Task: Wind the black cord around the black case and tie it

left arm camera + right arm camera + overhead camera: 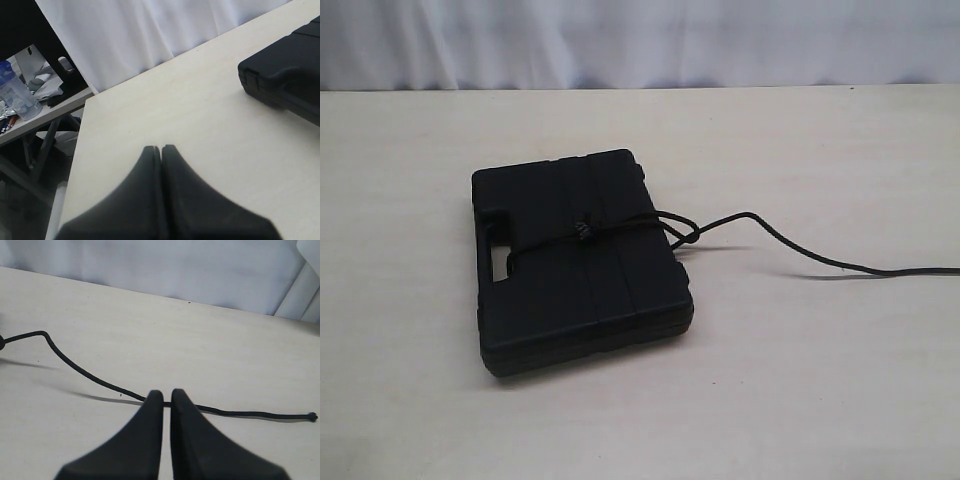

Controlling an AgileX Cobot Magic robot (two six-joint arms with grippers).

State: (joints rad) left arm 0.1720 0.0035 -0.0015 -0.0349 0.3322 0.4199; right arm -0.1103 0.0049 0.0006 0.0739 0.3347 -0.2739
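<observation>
— Exterior view: where's the case [580, 260]?
— Flat on the bench [800, 390], with the cord [748, 214] across its lid, knotted, its tail trailing right.
— Left gripper [161, 148]?
— Closed, empty, apart from the case.
— Right gripper [166, 392]?
— Fingers almost together, and the cord crosses beyond their tips. It is not pinched.

No legible text, label, brand, number or sign appears in any view. The lid of the black case [575, 255] shows no readable marking. In the left wrist view, any print on the bottle [17, 95] in the background is too blurred to read.
</observation>
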